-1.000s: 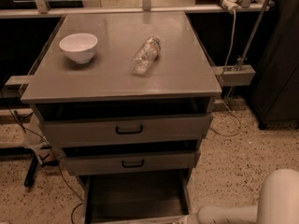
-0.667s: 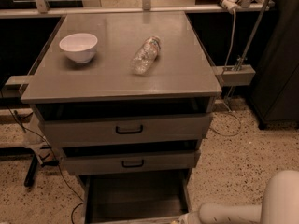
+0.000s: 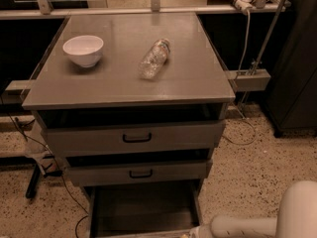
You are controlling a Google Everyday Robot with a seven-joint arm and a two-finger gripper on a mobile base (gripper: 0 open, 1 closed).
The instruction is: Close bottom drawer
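The bottom drawer (image 3: 143,207) is pulled far out of the grey cabinet. Its deep grey box looks empty, and its front panel and handle are cut off by the lower edge of the view. My gripper (image 3: 197,230) is at the very bottom of the view, at the right front corner of the open drawer. Only its tip shows, at the end of my white arm (image 3: 247,226), which reaches in from the lower right. The middle drawer (image 3: 138,172) and the wide top drawer (image 3: 134,138) above it each stand slightly ajar.
On the cabinet top (image 3: 198,78) stand a white bowl (image 3: 83,49) at the left and a clear plastic bottle (image 3: 154,58) lying on its side. Cables (image 3: 29,138) trail on the speckled floor at the left. A dark cabinet (image 3: 297,58) stands at the right.
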